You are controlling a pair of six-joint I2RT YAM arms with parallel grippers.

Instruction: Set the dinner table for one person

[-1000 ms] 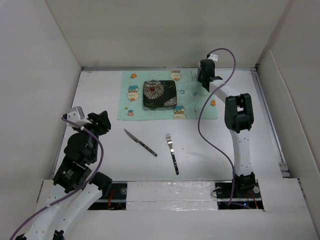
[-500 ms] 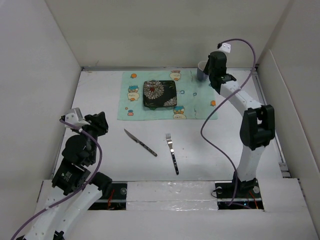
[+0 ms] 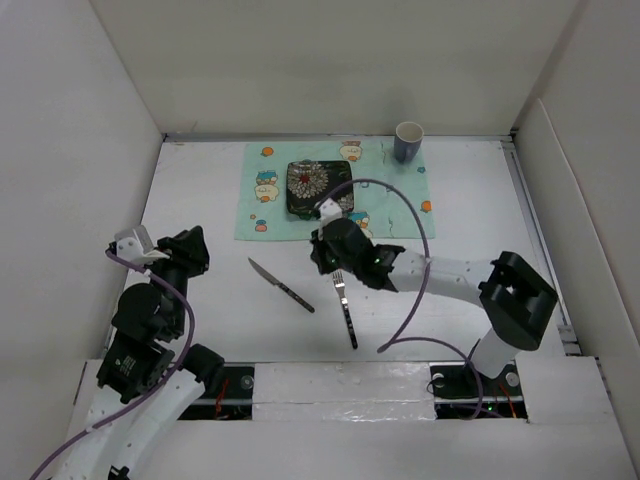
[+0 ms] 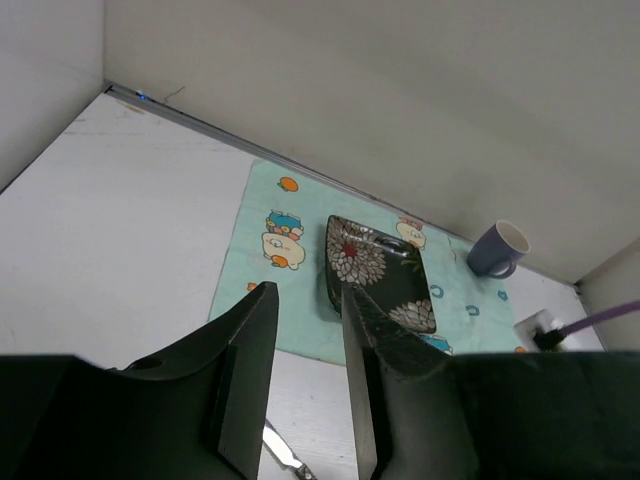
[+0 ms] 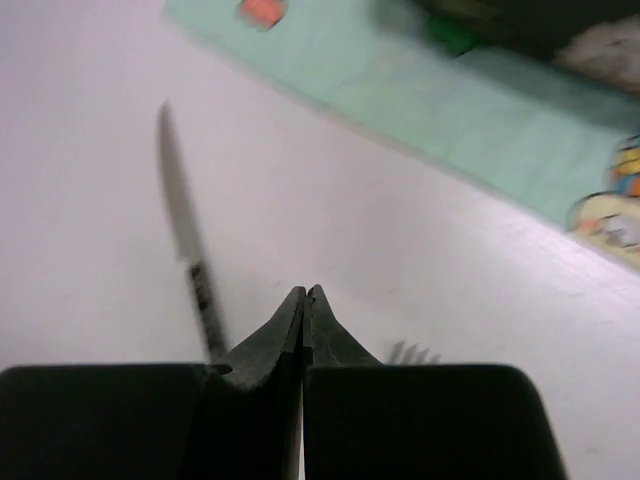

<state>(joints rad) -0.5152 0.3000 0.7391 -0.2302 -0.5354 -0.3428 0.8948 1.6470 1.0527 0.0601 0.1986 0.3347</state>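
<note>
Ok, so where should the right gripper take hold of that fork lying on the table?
Probably mid-handle, coming straight down. The fork lies flat, tines pointing away from the arms, so the fingers should straddle the narrow handle from either side. The right gripper is shut; open it first.

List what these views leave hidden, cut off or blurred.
- Right wrist view: the fork shows only tine tips; the shut right gripper hides the rest.
- Right wrist view: the knife is blurred, its handle detail unreadable.
- Right wrist view: the plate is blurred and cut by the top edge.
- Left wrist view: the bottom edge cuts off the knife's handle.
</note>
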